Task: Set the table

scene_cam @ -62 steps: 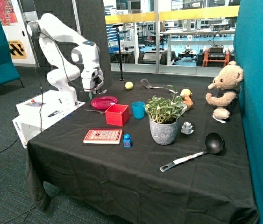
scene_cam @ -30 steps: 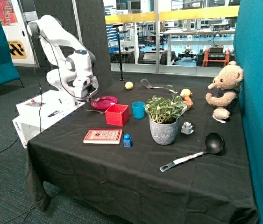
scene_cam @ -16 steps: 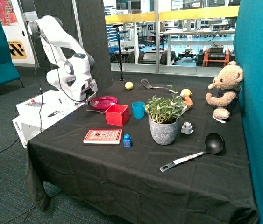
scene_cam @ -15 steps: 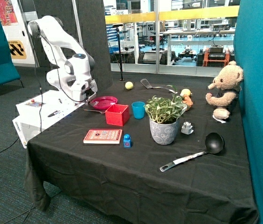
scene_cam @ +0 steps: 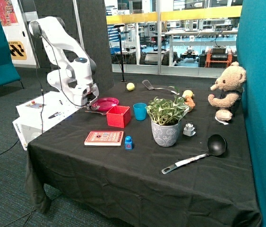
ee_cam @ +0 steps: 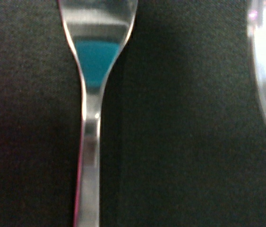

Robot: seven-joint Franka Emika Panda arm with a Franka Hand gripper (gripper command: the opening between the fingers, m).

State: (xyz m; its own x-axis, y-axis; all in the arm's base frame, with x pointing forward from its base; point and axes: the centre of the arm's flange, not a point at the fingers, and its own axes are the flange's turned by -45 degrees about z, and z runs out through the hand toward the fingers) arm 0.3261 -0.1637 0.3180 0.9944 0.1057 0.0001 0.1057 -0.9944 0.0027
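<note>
Silver fork (ee_cam: 91,142) now under the lowered gripper (scene_cam: 88,101), grip state unclear.

Robotics lab, glass partition (scene_cam: 170,38), equipment benches (scene_cam: 203,47) behind, teal dividers (scene_cam: 260,118)

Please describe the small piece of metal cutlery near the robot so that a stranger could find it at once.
On the black table, look at the end where the white robot's gripper hangs low. Under it lies a silver fork, flat on the cloth beside the pink plate and the red box. It is a thin, shiny thing.
</note>
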